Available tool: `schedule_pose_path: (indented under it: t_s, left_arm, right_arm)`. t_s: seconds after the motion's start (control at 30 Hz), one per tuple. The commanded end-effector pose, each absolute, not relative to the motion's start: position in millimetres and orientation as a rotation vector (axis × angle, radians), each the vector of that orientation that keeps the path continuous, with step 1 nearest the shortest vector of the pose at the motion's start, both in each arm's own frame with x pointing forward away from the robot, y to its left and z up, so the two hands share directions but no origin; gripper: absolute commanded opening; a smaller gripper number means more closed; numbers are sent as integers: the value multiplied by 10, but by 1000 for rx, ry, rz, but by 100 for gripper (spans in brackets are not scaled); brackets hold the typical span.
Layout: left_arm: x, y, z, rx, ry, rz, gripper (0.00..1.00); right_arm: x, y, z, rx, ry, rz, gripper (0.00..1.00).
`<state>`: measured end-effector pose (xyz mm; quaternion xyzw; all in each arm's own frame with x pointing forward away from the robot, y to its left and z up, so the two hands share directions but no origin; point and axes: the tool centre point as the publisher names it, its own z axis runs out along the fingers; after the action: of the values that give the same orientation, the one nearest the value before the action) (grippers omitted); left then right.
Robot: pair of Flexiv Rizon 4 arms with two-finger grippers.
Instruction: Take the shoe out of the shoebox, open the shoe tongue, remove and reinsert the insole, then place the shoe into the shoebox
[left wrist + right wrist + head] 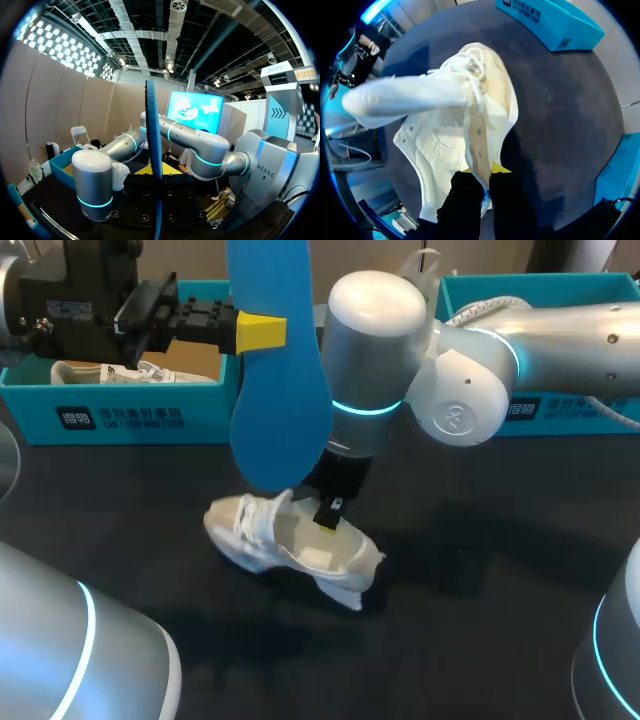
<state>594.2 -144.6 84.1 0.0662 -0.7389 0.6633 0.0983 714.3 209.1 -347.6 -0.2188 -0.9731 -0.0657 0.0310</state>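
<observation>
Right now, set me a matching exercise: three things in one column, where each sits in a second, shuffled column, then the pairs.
1. blue insole
2. white shoe on the table
3. second shoe

A. lying in the left shoebox
B. side wall pinched by the right gripper
C. held upright by the left gripper

Pairs: 1-C, 2-B, 3-A.

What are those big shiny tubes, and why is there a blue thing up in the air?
Those are two robot arms. One picture looks down from above; the two round ones come from cameras on the arms' wrists. The left claw pinches a blue insole, the soft pad from inside a shoe, and holds it up. The right claw grips the edge of a white shoe lying on the dark table. Behind stand blue shoeboxes; one holds another shoe.
</observation>
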Motion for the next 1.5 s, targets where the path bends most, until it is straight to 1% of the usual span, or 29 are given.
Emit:
schedule_pose_path:
  t_s: [0.03,0.33,0.77,0.9,1.03,1.5]
  left_arm:
    - [5959,-1462,841,193,-2187,1960,0]
    - [5959,-1462,841,193,-2187,1960,0]
    - [5959,-1462,841,193,-2187,1960,0]
    - [5959,-1462,841,193,-2187,1960,0]
    - [5959,-1462,841,193,-2187,1960,0]
    - [5959,-1462,841,193,-2187,1960,0]
  right_arm:
    - [6995,2044,-3302,-785,-3026,-243,0]
    - [6853,2174,-3097,-1218,-2936,-318,0]
    - [6853,2174,-3097,-1218,-2936,-318,0]
    - [6908,2097,-3153,-1456,-2789,-396,0]
    - [6903,2055,-3163,-1597,-2687,-482,0]
    - [7001,1988,-3294,-1784,-2524,-479,0]
